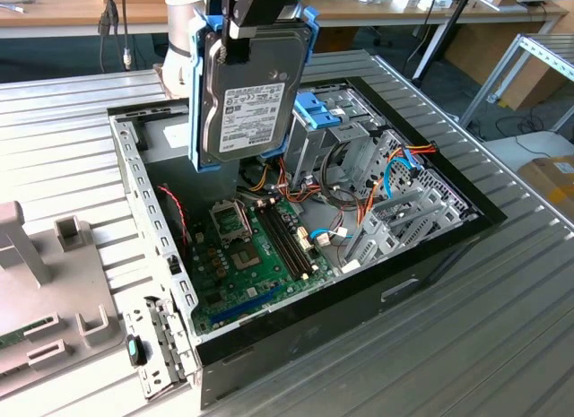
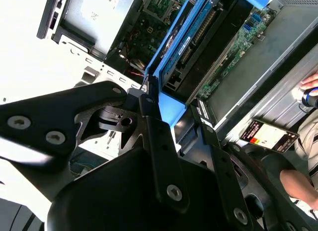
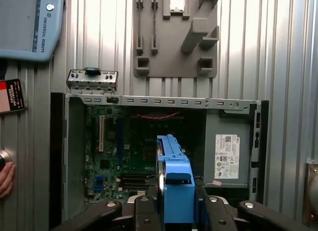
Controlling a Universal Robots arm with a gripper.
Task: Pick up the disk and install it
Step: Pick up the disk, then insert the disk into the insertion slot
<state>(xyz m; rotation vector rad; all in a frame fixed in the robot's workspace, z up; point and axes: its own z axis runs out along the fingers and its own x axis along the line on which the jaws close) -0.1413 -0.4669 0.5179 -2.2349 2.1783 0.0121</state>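
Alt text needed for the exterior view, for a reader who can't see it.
The gripper holds the blue-framed disk upright, label toward the camera, above an open computer case lying on a ribbed metal table. The motherboard lies exposed inside; a grey fixture plate sits at the exterior view's left.

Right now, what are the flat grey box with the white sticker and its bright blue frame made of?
The flat grey disk looks like metal: dull silver casing with a faint sheen. The bright blue frame clipped around it looks like moulded plastic: smooth, evenly coloured.
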